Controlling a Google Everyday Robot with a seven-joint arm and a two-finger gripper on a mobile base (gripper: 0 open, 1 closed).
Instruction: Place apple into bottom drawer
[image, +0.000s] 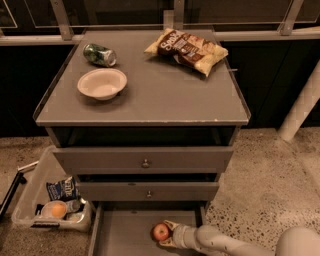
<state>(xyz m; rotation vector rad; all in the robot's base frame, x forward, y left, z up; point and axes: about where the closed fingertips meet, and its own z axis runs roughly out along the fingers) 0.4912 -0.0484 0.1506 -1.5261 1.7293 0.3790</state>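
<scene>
The red apple is low over the floor of the open bottom drawer, near its right side wall. My gripper reaches in from the lower right and its fingers are opening at the apple's right side. The arm's white forearm runs off toward the bottom right corner. I cannot tell if the apple rests on the drawer floor or hangs just above it.
Two shut drawers with round knobs sit above. On the cabinet top are a white bowl, a green can on its side and a chip bag. A clear bin with an orange round item stands at the left on the floor.
</scene>
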